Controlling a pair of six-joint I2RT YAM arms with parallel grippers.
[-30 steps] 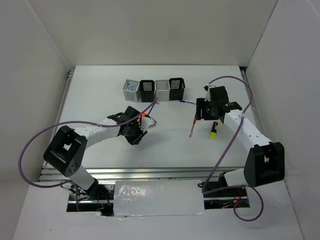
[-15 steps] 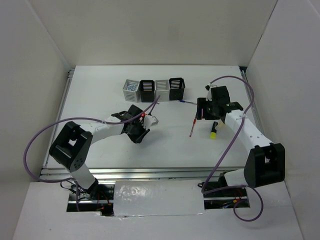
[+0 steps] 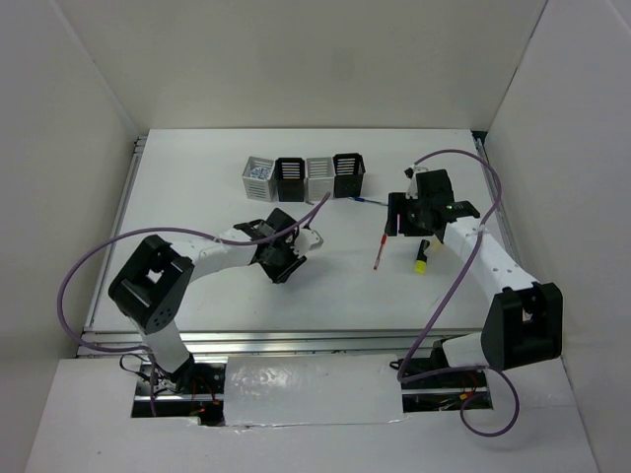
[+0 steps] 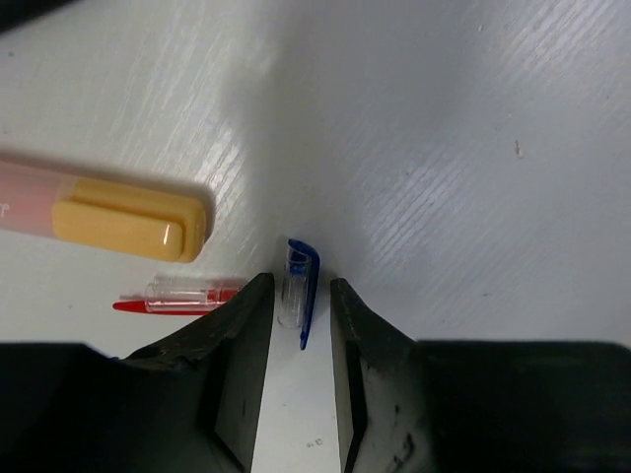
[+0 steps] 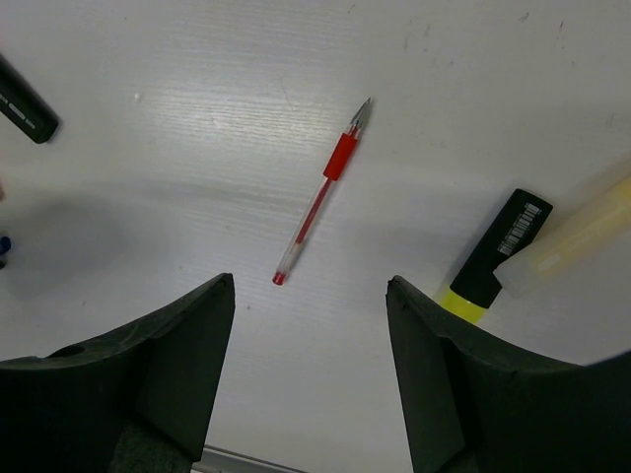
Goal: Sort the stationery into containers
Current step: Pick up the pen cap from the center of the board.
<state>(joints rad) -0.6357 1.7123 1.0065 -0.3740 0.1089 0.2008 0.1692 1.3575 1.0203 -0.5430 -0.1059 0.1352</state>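
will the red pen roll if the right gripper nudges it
Likely yes: the red pen looks slim and round and lies flat on the smooth table. It looks stiff and light, so it should lift without bending. Its thin barrel sits low, so the open right gripper may have to close right at the surface.

White table (image 3: 197,158) carries the row of four slatted cups (image 3: 304,176) at the back. Flat on it: thin red pen (image 3: 380,250), yellow-black highlighter (image 3: 421,258), peach marker (image 4: 99,212), blue cap (image 4: 297,286), red cap (image 4: 177,296).
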